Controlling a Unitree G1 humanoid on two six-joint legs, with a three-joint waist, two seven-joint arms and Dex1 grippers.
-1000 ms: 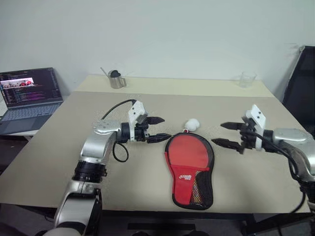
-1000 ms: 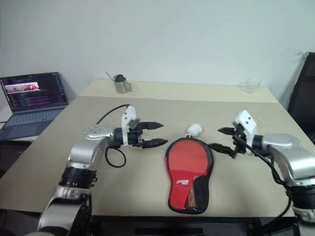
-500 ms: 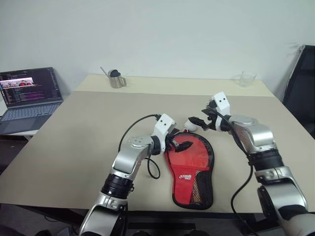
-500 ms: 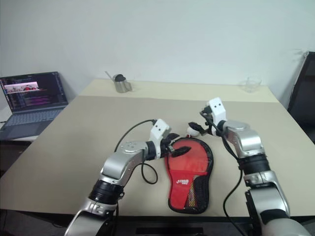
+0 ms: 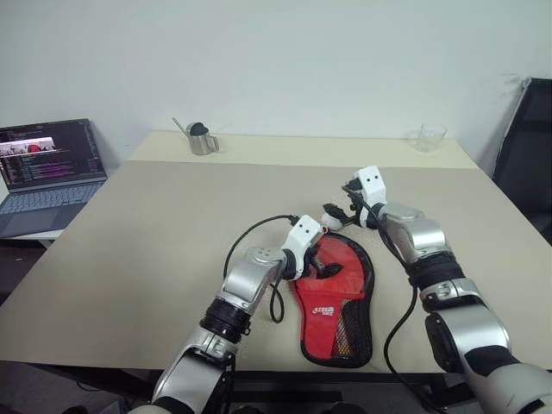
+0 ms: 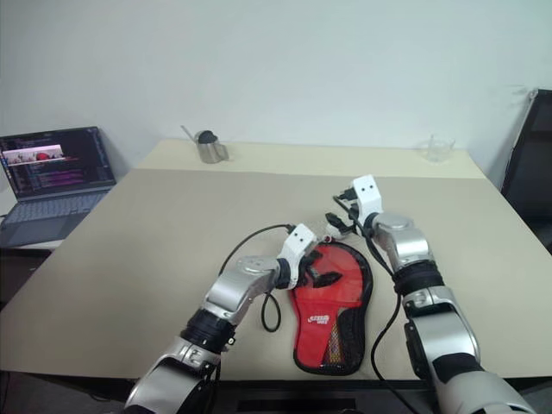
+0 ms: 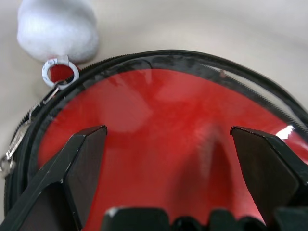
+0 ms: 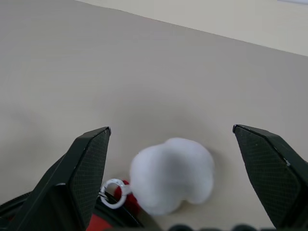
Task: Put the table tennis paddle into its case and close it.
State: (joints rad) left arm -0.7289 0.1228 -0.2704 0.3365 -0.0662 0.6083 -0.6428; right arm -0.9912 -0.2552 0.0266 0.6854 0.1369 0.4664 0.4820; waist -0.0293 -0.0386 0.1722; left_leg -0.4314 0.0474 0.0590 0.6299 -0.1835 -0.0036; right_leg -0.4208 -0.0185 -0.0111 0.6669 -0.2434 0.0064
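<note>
Left tool [image 7: 168,144] spread over case [image 5: 341,297] — table [image 5: 129,250] bare leftward.

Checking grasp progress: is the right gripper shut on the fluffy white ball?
No, the right gripper stands open, the fluffy white ball untouched between its fingers.

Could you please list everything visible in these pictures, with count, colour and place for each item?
case: one, red face with black edging and mesh pocket, flat on the table's near middle.
white ball: one, white, on a ring at the case's far end.
table: one, beige, spanning the scene.
metal cup: one, silver, far left of the table.
clear glass: one, transparent, far right of the table.
laptop: one, grey, screen lit, left of the table.
chair: one, black, right edge.
left gripper: black fingers, open, over the case's round end.
right gripper: black fingers, open, either side of the white ball.
</note>
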